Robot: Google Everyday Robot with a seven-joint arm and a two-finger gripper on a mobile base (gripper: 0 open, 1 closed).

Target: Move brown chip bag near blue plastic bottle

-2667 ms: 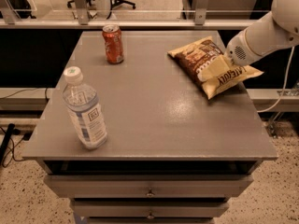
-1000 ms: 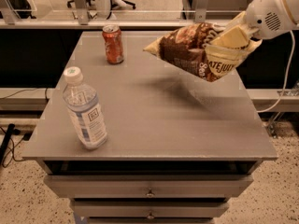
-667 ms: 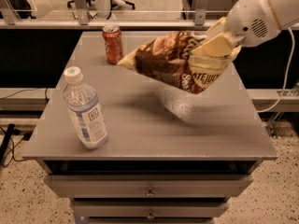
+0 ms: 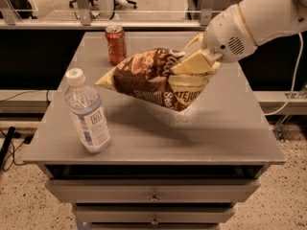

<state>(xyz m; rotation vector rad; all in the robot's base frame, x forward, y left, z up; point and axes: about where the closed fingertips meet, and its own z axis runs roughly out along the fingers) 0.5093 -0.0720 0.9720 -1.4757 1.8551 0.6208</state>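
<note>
The brown chip bag [image 4: 153,78] hangs in the air above the middle of the grey table [image 4: 230,128], tilted, its tan-yellow end at the right. My gripper [image 4: 196,61] is shut on that tan-yellow end, coming in from the upper right on a white arm. The blue plastic bottle [image 4: 88,113] stands upright near the table's front left, with a white cap and a white-blue label. The bag's left tip is a short way above and to the right of the bottle, apart from it.
An orange-red soda can [image 4: 115,43] stands at the table's back left. Drawers [image 4: 153,193] sit under the tabletop. A railing [image 4: 96,23] runs behind the table. Cables lie on the floor at the left, and a white one hangs at the right.
The bag was lifted off the table's back right and carried left and forward toward the bottle. The bottle and can have not moved.
</note>
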